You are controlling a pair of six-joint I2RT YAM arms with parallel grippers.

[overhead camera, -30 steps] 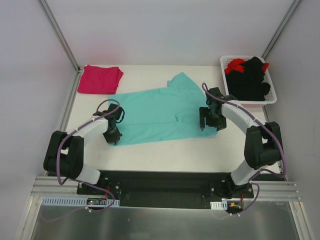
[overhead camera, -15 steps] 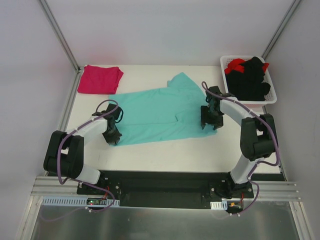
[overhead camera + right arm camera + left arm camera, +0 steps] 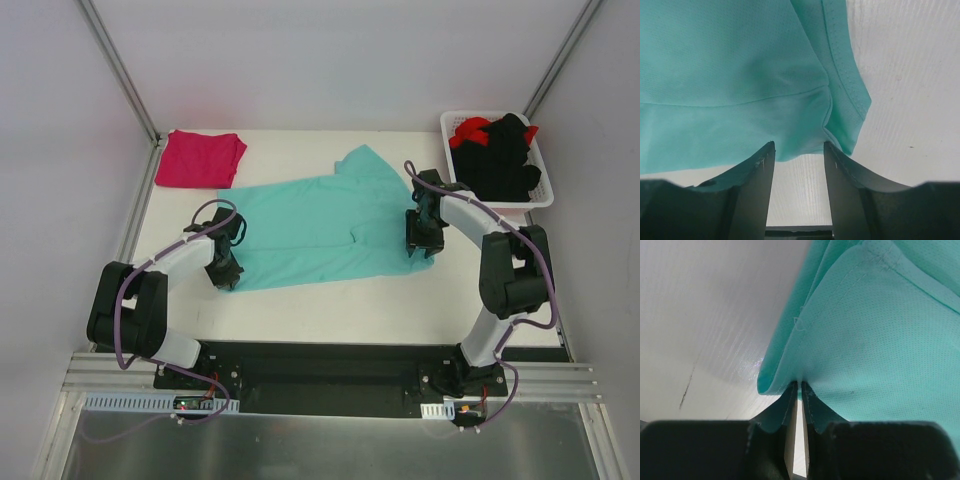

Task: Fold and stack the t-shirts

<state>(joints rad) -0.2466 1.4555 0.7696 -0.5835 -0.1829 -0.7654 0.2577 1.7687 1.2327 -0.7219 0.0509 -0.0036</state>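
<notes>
On the white table (image 3: pixel 300 305), my left gripper (image 3: pixel 800 388) is pinched tight on the doubled hem of the teal t-shirt (image 3: pixel 310 225). My right gripper (image 3: pixel 799 152) stands with its jaws apart at a hemmed corner. Only the overhead view shows the shirt spread flat, with the folded pink t-shirt (image 3: pixel 198 158) at the far left.

We see a plain teal shirt (image 3: pixel 310 225) with a fine dotted weave, a plain magenta shirt (image 3: pixel 198 158), black and red garments (image 3: pixel 500 165) in a white basket (image 3: pixel 510 206), a white counter (image 3: pixel 330 300), and white-and-black arms (image 3: pixel 478 225) with purple cables (image 3: pixel 121 335).
</notes>
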